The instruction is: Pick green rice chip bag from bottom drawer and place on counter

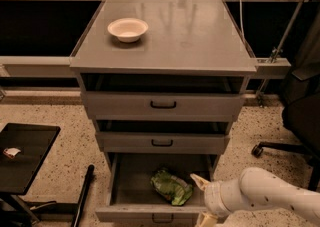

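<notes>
One small black side table point(27, 151) stood low on the left, with a little white thing on it. To its right was the grey cabinet. The flat counter point(190, 36) was on top, and a white bowl point(128, 29) sat on its far left part. Under the counter were three drawers. The two upper ones were only a bit open. The bottom drawer point(131, 181) was pulled out wide toward the near side.

The green rice chip bag point(171, 187) lay on the floor of that drawer, a bit right of the middle. Just right of the bag was the gripper point(197, 198), on a white arm point(270, 198) that came in from the near right. Its two pale fingers point(199, 181) were apart, with nothing between them. One tip was very near the bag, but I could not tell if it touched.

So the drawer looked ready. The grab, the lift and the put-down on the counter were all left to do.
</notes>
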Robot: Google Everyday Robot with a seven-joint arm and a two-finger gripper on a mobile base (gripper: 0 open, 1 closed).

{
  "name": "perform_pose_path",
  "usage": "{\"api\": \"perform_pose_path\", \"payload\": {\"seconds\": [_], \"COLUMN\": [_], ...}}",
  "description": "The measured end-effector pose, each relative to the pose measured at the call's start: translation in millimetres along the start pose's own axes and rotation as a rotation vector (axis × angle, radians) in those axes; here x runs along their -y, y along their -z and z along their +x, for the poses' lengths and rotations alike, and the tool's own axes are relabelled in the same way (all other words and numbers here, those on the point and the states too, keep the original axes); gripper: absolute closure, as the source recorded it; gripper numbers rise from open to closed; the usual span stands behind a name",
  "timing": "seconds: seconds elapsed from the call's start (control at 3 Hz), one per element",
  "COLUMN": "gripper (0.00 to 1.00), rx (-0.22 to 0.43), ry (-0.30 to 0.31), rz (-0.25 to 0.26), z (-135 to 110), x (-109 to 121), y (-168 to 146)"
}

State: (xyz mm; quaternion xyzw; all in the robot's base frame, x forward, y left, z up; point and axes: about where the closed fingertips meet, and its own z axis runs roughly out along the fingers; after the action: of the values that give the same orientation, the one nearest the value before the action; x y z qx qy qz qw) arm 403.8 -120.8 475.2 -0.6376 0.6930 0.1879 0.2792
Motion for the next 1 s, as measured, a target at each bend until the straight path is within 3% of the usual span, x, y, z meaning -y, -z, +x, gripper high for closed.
{"api": "perform_pose_path", "payload": {"seconds": [0.33,0.67,1.0], "gripper": [0.00,0.00,0.00], "rx": [0.047,0.047,0.091], "ry": [0.072,0.072,0.042], "rz": [0.085,0.085,0.069], "z": [-17,-17,-2], "x": [51,51,55], "y": [-27,-27,-50]}}
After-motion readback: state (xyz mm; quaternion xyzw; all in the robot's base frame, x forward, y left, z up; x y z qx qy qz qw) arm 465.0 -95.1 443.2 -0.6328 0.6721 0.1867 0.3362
